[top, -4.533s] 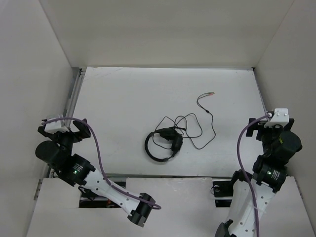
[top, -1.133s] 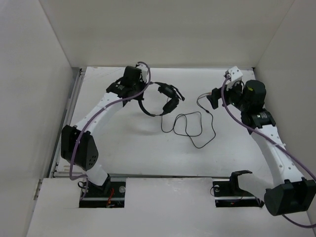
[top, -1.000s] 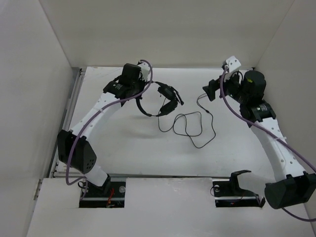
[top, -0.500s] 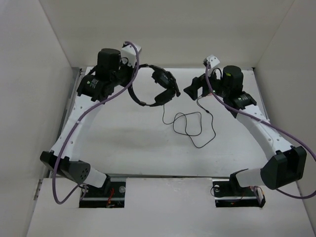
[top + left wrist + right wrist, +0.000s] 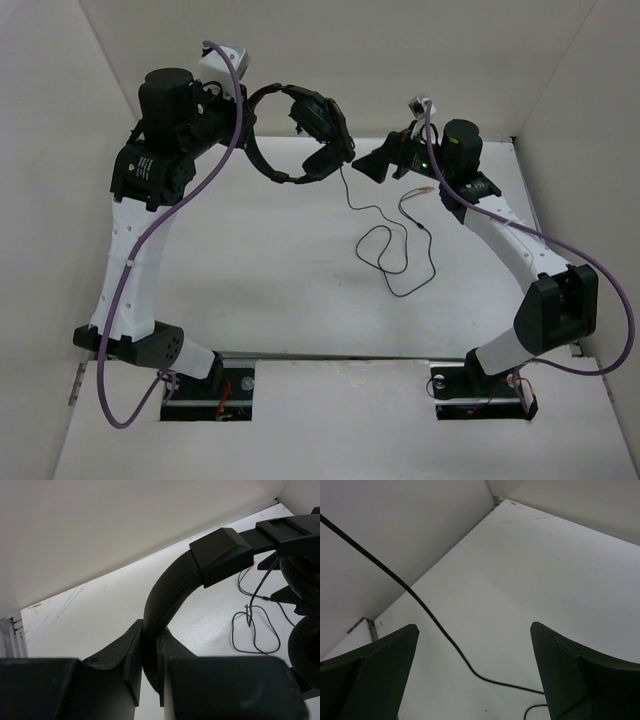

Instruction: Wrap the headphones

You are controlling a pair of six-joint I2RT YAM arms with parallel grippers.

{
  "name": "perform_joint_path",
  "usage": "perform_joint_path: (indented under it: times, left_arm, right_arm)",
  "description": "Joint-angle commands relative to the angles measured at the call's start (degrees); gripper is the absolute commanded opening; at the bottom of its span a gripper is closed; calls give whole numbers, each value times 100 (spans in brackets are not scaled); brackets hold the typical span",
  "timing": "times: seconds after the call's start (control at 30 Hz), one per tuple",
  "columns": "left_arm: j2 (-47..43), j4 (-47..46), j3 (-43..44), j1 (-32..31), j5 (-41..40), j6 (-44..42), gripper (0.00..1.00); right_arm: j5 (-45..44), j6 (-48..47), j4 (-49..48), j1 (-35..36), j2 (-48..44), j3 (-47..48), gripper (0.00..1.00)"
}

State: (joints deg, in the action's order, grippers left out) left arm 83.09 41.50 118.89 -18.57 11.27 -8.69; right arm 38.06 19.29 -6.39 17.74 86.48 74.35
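Note:
The black headphones (image 5: 322, 118) hang in the air over the back of the table. My left gripper (image 5: 243, 118) is shut on their round headband (image 5: 170, 585), which is pinched between the fingers (image 5: 127, 652). Both earcups (image 5: 305, 585) dangle to the right. The thin black cable (image 5: 352, 200) drops from the lower earcup to loose loops on the table (image 5: 390, 250) and ends in a small reddish plug (image 5: 425, 188). My right gripper (image 5: 372, 166) stands open just right of the earcups. In the right wrist view the cable (image 5: 430, 620) runs slanting between its wide-apart fingers (image 5: 555, 670) and touches neither.
White walls close in the table (image 5: 250, 270) at the back and on both sides. A metal rail (image 5: 150, 185) runs along the left edge. Purple robot cables (image 5: 150, 240) loop along both arms. The arm bases (image 5: 470, 385) sit at the near edge.
My left arm has lifted the headphones higher and back to the left, pulling part of the cable up off the table. My right gripper has swung left, up to the hanging cable.

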Motion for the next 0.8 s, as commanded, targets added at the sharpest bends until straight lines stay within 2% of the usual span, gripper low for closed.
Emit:
perform_joint_path:
  times: [0.0, 0.37, 0.77]
  left_arm:
    - [23, -212, 257, 95, 271, 341, 0]
    - [164, -238, 459, 200, 499, 596, 0]
    - [138, -265, 952, 323, 1246, 1123, 0]
  right_arm:
    - [412, 786, -986, 94, 79, 493, 100]
    - [896, 954, -1198, 761, 282, 616, 100]
    - [553, 620, -1584, 815, 879, 616, 98]
